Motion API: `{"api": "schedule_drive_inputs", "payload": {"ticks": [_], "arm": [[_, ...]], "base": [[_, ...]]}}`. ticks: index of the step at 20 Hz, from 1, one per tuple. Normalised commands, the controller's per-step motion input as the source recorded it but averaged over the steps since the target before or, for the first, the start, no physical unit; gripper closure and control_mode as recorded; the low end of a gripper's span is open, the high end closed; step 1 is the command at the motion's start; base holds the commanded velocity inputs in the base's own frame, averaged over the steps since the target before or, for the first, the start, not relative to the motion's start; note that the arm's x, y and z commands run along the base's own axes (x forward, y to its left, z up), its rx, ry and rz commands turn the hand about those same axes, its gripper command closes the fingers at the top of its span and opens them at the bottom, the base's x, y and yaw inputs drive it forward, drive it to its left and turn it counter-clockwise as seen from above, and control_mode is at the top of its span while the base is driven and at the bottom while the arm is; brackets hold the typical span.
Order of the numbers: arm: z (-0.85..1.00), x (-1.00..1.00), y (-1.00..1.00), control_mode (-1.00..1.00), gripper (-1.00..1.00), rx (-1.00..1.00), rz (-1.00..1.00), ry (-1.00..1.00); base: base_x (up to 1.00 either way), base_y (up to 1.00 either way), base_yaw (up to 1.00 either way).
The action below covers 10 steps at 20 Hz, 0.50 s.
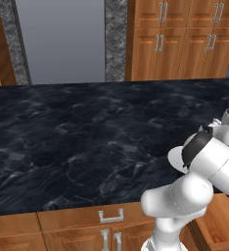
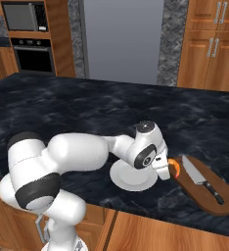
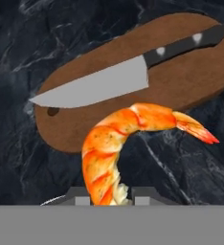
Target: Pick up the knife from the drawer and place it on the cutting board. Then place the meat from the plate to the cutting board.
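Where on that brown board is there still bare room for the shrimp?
The knife lies along the middle of the cutting board. Bare wood runs along the near edge below the blade, beside the small hole at the blade-tip end, and around the handle. The shrimp, held in the jaws, hangs at that near edge. The blade's strip is crowded.

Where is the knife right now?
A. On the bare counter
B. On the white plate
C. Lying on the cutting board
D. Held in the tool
C: the knife lies flat on the cutting board, while the tool carries the meat.
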Motion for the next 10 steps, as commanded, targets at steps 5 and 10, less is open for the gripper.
{"api": "schedule_drive_inputs", "payload": {"ticks": [5,10], "arm": [[0.17,0.15,-0.43,-1.00,1.00,0.17,0.00,0.00],[0.06,0.27,-0.25,-1.00,1.00,0.08,0.00,0.05]], "base": [[0.00,0.00,0.00],[0.00,0.00,0.00]]}}
